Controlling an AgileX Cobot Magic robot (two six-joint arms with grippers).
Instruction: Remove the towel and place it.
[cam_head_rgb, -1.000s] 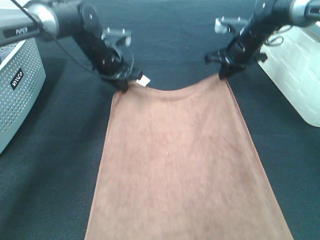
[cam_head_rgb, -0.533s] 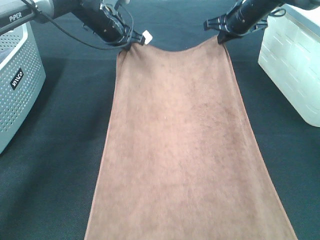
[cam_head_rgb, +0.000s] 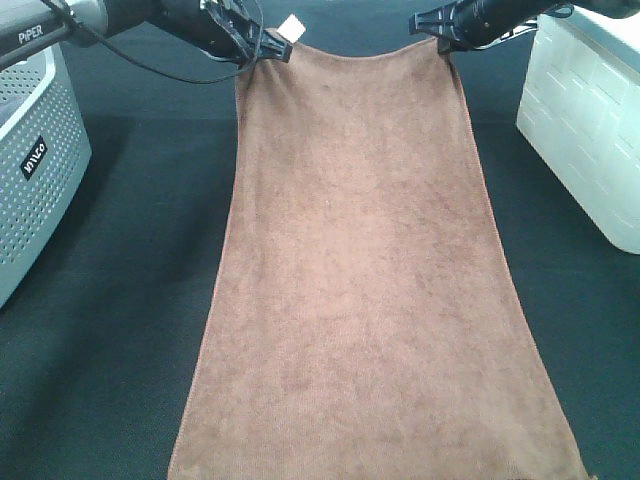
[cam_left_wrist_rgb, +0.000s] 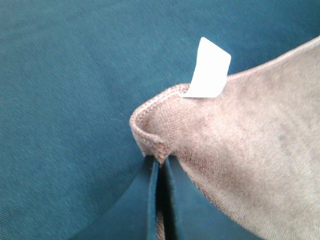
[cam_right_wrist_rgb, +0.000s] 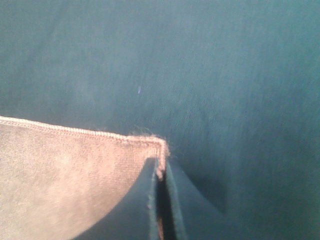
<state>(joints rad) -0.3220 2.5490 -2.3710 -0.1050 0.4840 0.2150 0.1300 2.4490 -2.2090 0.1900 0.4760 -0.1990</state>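
Both arms have carried the towel's (cam_head_rgb: 365, 270) far edge further back over the last second; that edge still sags in a shallow curve between the two held corners. Left gripper (cam_head_rgb: 262, 47) is pinched tight on the corner with the white tag (cam_left_wrist_rgb: 209, 70), hem folded over just above its closed fingertips (cam_left_wrist_rgb: 150, 200). Right gripper (cam_head_rgb: 440, 28) is clamped the same way on the opposite far corner. Towel spreads lengthwise across the black table cloth (cam_head_rgb: 100, 300), between the grey perforated basket (cam_head_rgb: 35, 170) and the white bin (cam_head_rgb: 590, 130), touching neither.
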